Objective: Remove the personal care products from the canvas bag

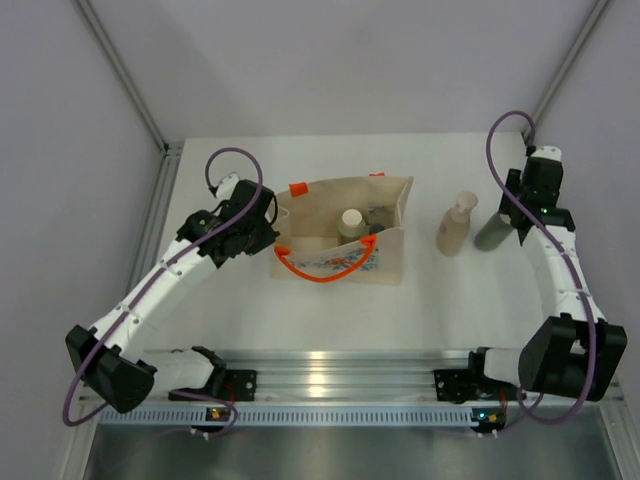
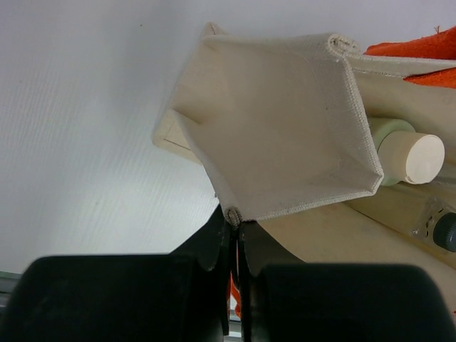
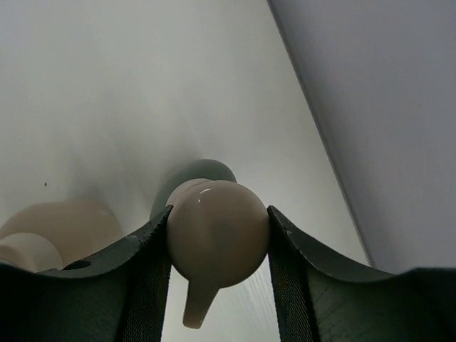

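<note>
The canvas bag (image 1: 345, 262) stands open mid-table, its orange handle (image 1: 325, 275) hanging over the printed front. My left gripper (image 1: 268, 226) is shut on the bag's left rim seam (image 2: 233, 215) and holds that end open. Inside the bag stand a sage bottle with a pale cap (image 1: 351, 222), which also shows in the left wrist view (image 2: 407, 153), and a dark-lidded jar (image 2: 447, 232). A tan bottle (image 1: 455, 226) stands on the table to the right of the bag. My right gripper (image 1: 512, 216) is shut on the pale pump cap (image 3: 217, 231) of the grey-green bottle (image 1: 491, 233), which stands upright on the table. The flat tube is hidden.
The enclosure's right wall (image 3: 385, 107) is close to the grey-green bottle. The tan bottle (image 3: 53, 228) stands just left of my right fingers. White table (image 1: 300, 330) lies between the bag and the front rail (image 1: 330, 370).
</note>
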You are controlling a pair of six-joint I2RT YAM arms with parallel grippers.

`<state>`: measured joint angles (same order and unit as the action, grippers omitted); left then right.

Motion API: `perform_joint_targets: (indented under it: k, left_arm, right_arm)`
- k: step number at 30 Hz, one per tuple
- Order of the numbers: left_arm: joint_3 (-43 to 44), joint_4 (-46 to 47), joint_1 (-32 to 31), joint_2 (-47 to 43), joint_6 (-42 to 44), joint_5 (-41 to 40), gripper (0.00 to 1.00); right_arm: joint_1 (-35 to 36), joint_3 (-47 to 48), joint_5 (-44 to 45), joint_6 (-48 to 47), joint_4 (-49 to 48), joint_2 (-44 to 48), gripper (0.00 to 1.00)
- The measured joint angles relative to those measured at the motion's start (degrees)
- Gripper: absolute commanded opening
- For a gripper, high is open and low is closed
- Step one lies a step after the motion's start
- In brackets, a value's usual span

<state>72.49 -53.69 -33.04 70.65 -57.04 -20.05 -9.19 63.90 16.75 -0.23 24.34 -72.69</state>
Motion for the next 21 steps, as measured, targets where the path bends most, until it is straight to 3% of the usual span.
perform_joint_targets:
  k: [3,4,5,6,9,13,21]
  left_arm:
    - [0.37,-0.15,0.0,0.13,0.61,0.2,0.0]
    - [0.61,-0.2,0.0,0.33,0.94,0.28,0.0]
    - [0.85,-0.17,0.0,0.52,1.33,0.31,0.0]
    - [1.01,-0.2,0.0,0.7,1.55,0.31,0.0]
    - [1.14,-0.28,0.0,1.07,1.95,0.31,0.0]
    - [1.22,-0.33,0.0,1.16,2.38,0.31,0.0]
    - [1.22,-0.35,0.0,1.27,2.82,0.31,0.0]
  right_arm:
    - [0.02,-2.58,-2.67,-0.74,-2.1,0.0,0.02]
    - [0.02,-3.15,-3.37,-0.83,-3.04,0.0,0.1]
    - [0.04,-3.3,-3.76,-0.9,-3.74,0.02,0.24]
    - [0.04,-3.54,-3.89,-0.87,-4.42,0.04,0.53]
    - [0.04,-3.96,-4.0,-0.57,-6.14,0.2,0.69]
    - [0.04,-3.74,-3.85,-0.55,-8.44,0.98,0.83]
    - [1.42,4.46,-6.08,2.36,-5.22,1.14,0.87]
